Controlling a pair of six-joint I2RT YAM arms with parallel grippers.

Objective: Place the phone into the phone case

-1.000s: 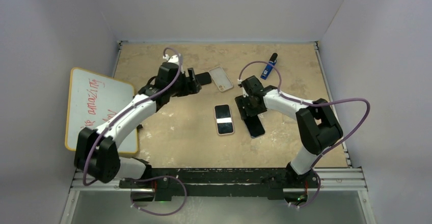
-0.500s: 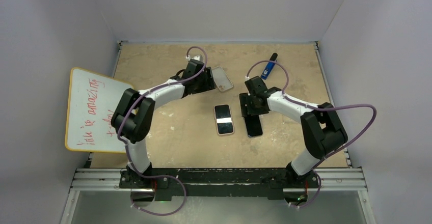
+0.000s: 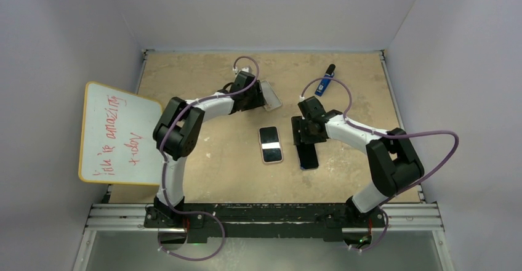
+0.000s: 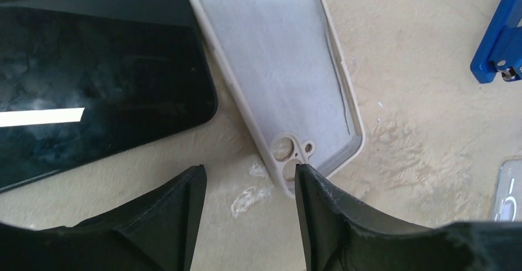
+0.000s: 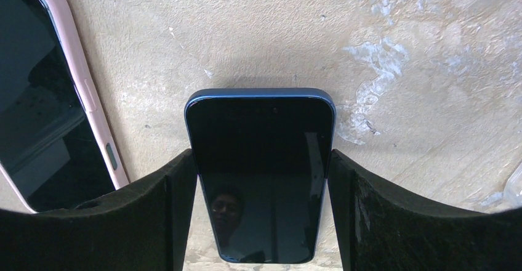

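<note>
**Left arm brought to the empty case; phone clasped on the right**

Within the last second the left arm [image 3: 203, 108] has been swung across the bench [image 3: 209, 166] to the near end of the case [image 4: 277, 68], and the left jaws have been drawn in from a wider gape. They are released and nothing is held. 1 finger [image 4: 326, 222] is seen touching, or all but touching, the case corner by the camera cut-out. The other is set over bare bench beside it.

The right arm [image 3: 351, 129] has been shifted only slightly, and the phone [image 5: 261, 172] has been turned a little with it. The right jaws are clamped on the phone's 2 long edges, with no gap visible on either side. The phone is screen up and seems to be held tilted, with one end raised off the bench, well apart from the case.

Both parts of the task are thus judged to be in reach of an arm, but insertion has not been begun. The narrowing on the left is judged to be aimed at the case rim.

The case is lying open side up and is empty, its grey lining bare. The pink case [image 5: 89, 95] is already filled by a second phone [image 3: 271, 143], just left of the clasped phone. Of a clear case [image 4: 511, 200] only an edge is shown, so its contents cannot be told.
</note>
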